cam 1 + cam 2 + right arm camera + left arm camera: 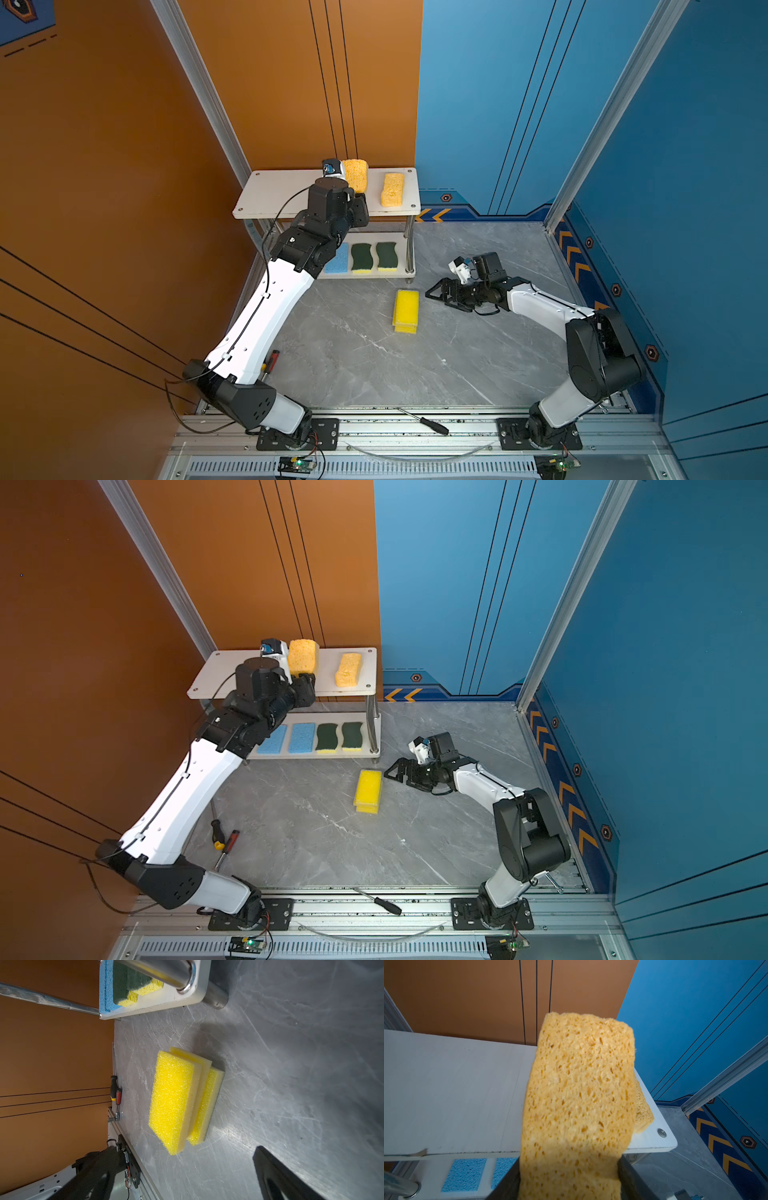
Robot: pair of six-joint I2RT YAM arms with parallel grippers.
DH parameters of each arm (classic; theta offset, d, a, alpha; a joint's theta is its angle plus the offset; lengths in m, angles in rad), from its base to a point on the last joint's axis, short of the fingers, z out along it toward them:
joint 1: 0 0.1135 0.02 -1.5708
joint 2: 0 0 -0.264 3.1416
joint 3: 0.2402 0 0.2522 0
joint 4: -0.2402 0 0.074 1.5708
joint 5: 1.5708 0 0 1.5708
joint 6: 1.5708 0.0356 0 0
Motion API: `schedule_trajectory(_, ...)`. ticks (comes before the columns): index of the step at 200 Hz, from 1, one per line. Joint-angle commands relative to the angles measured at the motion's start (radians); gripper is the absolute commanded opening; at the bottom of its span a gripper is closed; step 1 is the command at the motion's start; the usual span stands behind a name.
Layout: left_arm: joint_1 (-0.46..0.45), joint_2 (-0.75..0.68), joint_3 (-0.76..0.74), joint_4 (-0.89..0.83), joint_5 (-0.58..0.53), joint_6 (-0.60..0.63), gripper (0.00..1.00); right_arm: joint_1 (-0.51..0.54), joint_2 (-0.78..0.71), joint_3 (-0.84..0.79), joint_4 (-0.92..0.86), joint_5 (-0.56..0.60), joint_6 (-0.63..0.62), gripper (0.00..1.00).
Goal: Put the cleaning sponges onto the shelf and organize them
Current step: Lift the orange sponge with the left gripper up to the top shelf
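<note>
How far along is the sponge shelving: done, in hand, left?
Done: two light blue sponges and two green-topped sponges on the lower board, one orange sponge on the upper board. In hand: left gripper holds the second orange sponge above it. Left: yellow sponge stack on the table.

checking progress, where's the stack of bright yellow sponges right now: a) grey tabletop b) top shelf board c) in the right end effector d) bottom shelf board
a: the yellow stack lies on the grey tabletop in front of the shelf, clear of the open right end effector.
</note>
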Motion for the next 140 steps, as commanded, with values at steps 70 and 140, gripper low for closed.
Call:
schedule_trajectory(70, 0.031, 0.165, 0.208, -0.106, 0.076, -0.092, 0.48, 0.003, -0.016, -0.025, 0.048, -0.004, 0.016, 1.0)
schedule_trajectory(140, 0.04, 0.2, 0.206, -0.11, 0.062, -0.11, 0.48, 0.0, -0.025, -0.046, 0.061, -0.01, 0.019, 1.0)
